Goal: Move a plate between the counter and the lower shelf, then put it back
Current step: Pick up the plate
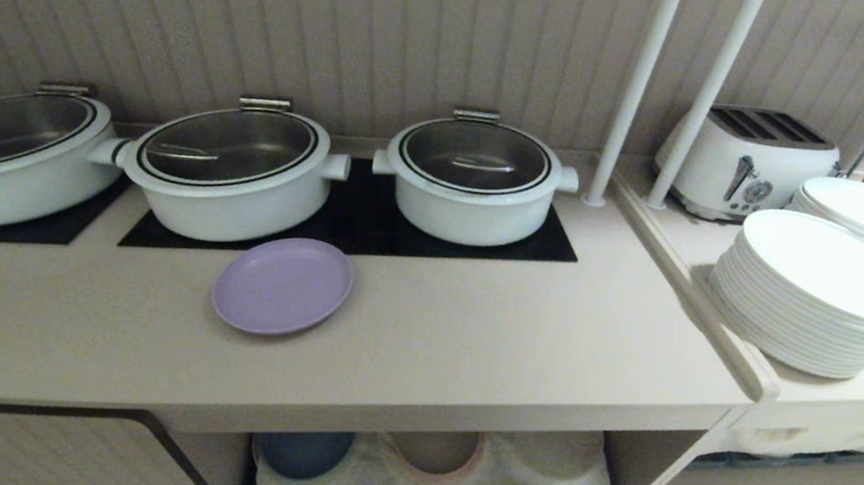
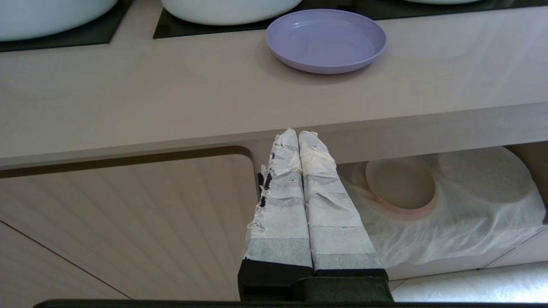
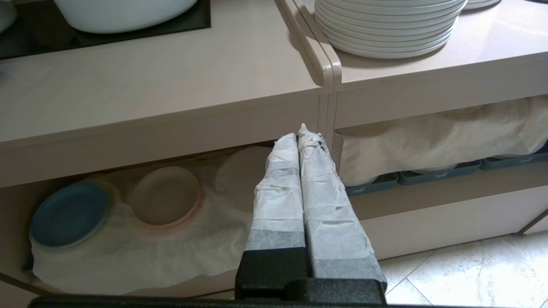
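Both grippers are seen pressed together and empty, and neither is at work. Left gripper (image 2: 298, 133) is held low in front of the counter (image 1: 470, 338), its taped fingers (image 2: 280, 201) closed flat against each other, tips level with the counter's rounded front edge. From there the plate (image 1: 283, 285) is found on top of the counter, just in front of the middle white pot (image 1: 230, 172) and overlapping the front edge of the black hob panel (image 1: 352, 224). Nothing is touching it.

Below the counter, the lower shelf (image 1: 444, 483) is seen with its wrinkled cream cloth (image 3: 141, 265) draped over the front. On that cloth a blue plate (image 3: 68, 214) and a beige-pink plate (image 3: 165, 196) are resting, with a round shape under the cloth beside them. No lavender plate is seen down there.

Further right of the counter, the right gripper (image 3: 302, 130) is held just as low, fingers (image 3: 278, 192) shut tight on nothing, pointed at the divider between the lower shelf and the neighbouring cubby with grey-blue trays (image 3: 428, 177). Above that cubby, the stacked white plates (image 1: 817, 294) and a toaster (image 1: 747, 162) are seen.

As for progress: with the plate on the counter and both arms held back, either nothing has been started or everything has been finished, and which cannot be told. If it is the start, the pick-up, the trip down to the shelf and the return are all left.
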`<state>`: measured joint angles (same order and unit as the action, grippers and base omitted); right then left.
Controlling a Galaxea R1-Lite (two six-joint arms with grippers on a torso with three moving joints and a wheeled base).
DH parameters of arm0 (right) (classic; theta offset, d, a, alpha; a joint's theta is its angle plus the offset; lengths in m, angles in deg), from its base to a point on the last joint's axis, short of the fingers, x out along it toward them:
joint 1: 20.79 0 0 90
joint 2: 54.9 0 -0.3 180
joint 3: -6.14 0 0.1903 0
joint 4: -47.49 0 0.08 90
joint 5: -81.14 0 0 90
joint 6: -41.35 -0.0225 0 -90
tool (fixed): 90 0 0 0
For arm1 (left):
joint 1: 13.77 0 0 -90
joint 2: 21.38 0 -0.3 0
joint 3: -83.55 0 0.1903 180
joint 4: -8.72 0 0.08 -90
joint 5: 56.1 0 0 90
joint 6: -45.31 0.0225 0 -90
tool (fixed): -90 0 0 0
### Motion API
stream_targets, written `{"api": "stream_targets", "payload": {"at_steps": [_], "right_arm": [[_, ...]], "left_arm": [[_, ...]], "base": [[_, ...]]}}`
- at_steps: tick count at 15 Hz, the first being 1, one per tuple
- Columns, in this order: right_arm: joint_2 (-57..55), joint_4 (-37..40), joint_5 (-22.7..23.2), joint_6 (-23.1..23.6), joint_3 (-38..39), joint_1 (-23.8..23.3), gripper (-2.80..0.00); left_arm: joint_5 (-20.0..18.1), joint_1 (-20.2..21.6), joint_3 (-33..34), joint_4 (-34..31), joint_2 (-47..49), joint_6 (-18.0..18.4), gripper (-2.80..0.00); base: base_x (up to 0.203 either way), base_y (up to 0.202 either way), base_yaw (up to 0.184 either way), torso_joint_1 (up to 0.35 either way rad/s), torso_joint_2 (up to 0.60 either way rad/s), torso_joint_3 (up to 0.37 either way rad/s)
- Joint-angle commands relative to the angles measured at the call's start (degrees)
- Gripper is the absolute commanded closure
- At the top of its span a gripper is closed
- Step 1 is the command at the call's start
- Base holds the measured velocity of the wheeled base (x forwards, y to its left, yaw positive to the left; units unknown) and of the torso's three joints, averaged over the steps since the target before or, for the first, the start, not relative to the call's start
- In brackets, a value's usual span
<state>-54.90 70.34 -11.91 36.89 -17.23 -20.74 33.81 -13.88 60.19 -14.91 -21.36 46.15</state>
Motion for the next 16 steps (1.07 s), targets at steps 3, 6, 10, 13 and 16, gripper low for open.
{"api": "stream_targets", "payload": {"at_steps": [3, 6, 10, 13, 16], "right_arm": [[-0.02, -0.02, 0.03, -0.02, 0.00, 0.03, 0.00], [-0.09, -0.02, 0.00, -0.02, 0.00, -0.04, 0.00], [0.00, -0.02, 0.06, -0.02, 0.00, -0.05, 0.00], [0.00, -0.02, 0.03, -0.02, 0.00, 0.03, 0.00], [0.00, -0.02, -0.03, -0.02, 0.00, 0.03, 0.00]], "left_arm": [[-0.43, 0.02, 0.00, 0.09, -0.02, 0.21, 0.00], [-0.45, 0.02, -0.72, -0.07, -0.02, 0.97, 0.00], [-1.85, 0.05, -7.58, -7.21, 0.58, 1.22, 0.00], [-1.90, 0.02, -15.08, -15.42, 4.59, 1.22, 0.00], [-1.86, -0.11, -21.20, -17.99, 14.71, 0.87, 0.00]], "base": [[0.000, 0.000, 0.000, 0.000, 0.00, 0.000], [0.000, 0.000, 0.000, 0.000, 0.00, 0.000], [0.000, 0.000, 0.000, 0.000, 0.00, 0.000], [0.000, 0.000, 0.000, 0.000, 0.00, 0.000], [0.000, 0.000, 0.000, 0.000, 0.00, 0.000]]}}
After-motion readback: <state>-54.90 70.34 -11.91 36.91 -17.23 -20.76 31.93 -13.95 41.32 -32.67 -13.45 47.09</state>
